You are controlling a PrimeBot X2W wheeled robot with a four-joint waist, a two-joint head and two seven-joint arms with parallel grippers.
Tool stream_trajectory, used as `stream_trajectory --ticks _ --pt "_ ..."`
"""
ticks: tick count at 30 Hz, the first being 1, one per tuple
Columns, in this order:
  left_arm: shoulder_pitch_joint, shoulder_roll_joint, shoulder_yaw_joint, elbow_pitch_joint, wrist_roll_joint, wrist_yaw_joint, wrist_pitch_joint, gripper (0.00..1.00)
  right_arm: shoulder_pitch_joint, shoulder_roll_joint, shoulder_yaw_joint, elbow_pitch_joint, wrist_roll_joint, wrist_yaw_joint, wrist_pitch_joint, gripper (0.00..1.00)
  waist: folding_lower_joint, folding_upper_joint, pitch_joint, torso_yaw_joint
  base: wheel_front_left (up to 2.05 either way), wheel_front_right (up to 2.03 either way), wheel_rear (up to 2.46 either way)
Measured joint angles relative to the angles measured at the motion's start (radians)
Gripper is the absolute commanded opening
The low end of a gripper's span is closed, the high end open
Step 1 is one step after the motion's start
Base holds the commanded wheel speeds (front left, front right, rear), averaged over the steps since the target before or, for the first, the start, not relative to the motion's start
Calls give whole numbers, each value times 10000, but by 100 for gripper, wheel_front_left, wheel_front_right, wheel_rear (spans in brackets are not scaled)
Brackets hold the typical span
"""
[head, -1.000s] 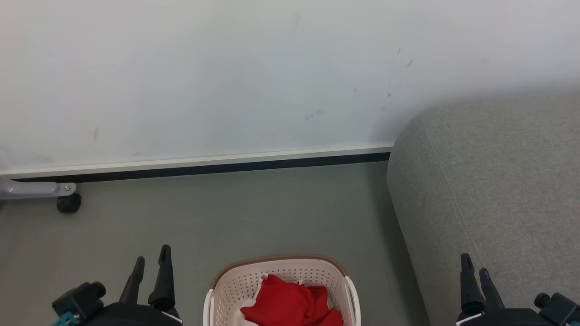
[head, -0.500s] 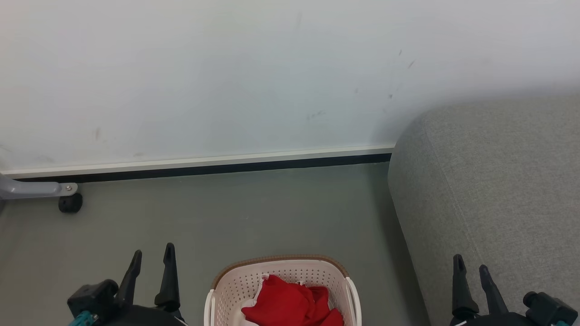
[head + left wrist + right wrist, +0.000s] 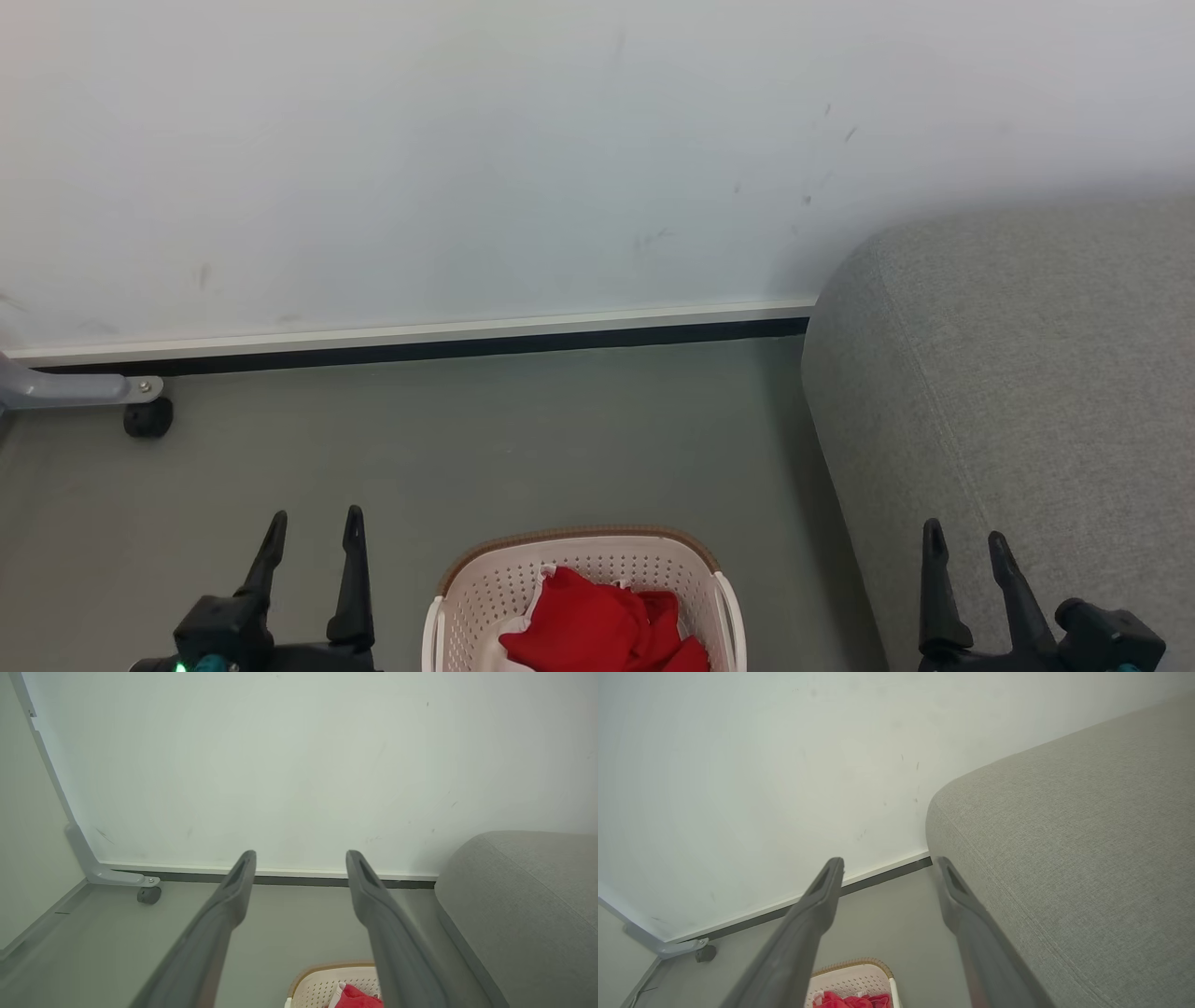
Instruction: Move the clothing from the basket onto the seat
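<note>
Item 1, the clothing [image 3: 597, 625]: red fabric heaped with a bit of white cloth, lying inside the basket [image 3: 579, 541] at 6 o'clock in my head view.
Item 2, the seat [image 3: 1027, 373]: grey woven upholstery with a rounded, seamed edge, at 3 o'clock, apart from the basket.
Item 3, left gripper [image 3: 316, 516]: 7 o'clock, jaws wide, holding nothing.
Item 4, right gripper [image 3: 964, 532]: 5 o'clock, jaws wide, empty, seen against the seat.
Room: grey-green floor [image 3: 523, 439], pale scuffed wall [image 3: 467, 159], white-and-dark skirting [image 3: 420, 341], black castor [image 3: 147, 417] at 9 o'clock.
</note>
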Motion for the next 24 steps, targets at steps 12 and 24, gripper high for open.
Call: stream_trajectory --ticks 12,24 --pt "22 84 -196 -38 1499 268 -418 100 81 -40 174 -192 -1501 -245 -416 100 0 0 64 18 0 0 0" --pt "12 109 -182 132 1925 270 -485 100 79 -50 297 -253 -1918 -332 -508 100 1 0 224 -17 0 0 0"
